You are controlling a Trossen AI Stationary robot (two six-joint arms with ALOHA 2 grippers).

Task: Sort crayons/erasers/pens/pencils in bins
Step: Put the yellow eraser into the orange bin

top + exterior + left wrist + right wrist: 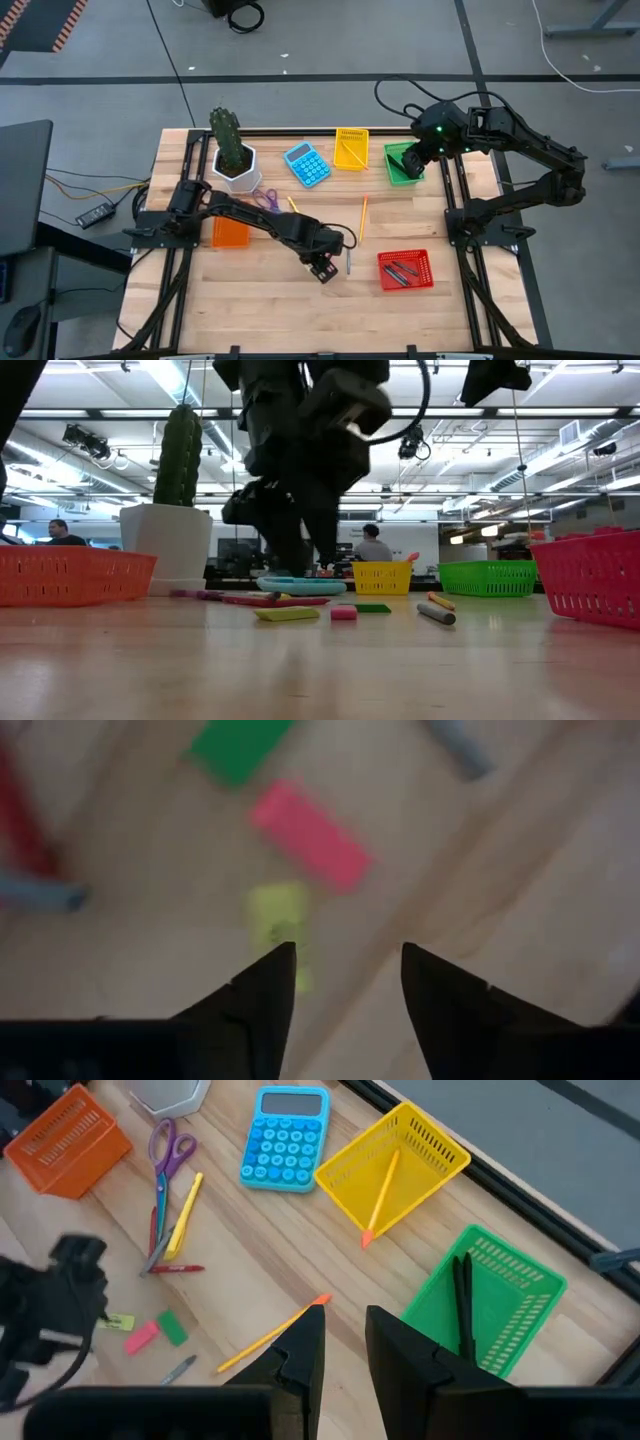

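The left arm (300, 460) appears above the calculator (300, 586) in the low view — erasers (310, 835) blur.

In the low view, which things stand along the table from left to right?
Orange bin → white plant pot → yellow bin → green bin → red bin.
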